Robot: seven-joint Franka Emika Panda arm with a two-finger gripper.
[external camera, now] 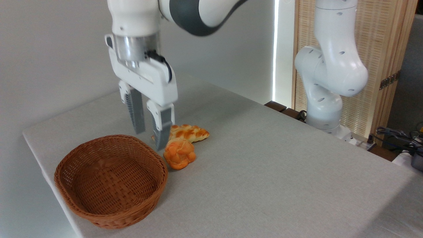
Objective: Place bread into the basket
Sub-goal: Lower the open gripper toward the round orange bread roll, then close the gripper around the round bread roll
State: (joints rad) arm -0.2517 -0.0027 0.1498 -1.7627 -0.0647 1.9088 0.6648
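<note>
The wicker basket (pixel 110 180) lies open-topped with nothing in it, near the table's (pixel 264 172) left front edge. The round orange bun (pixel 179 153) sits just right of its rim, with the braided loaf (pixel 188 133) touching it behind. The gripper (pixel 150 138), fingers apart, hangs over the gap between bun and basket. Right of the breads the tabletop is bare as far as the arm's base (pixel 325 122)
</note>
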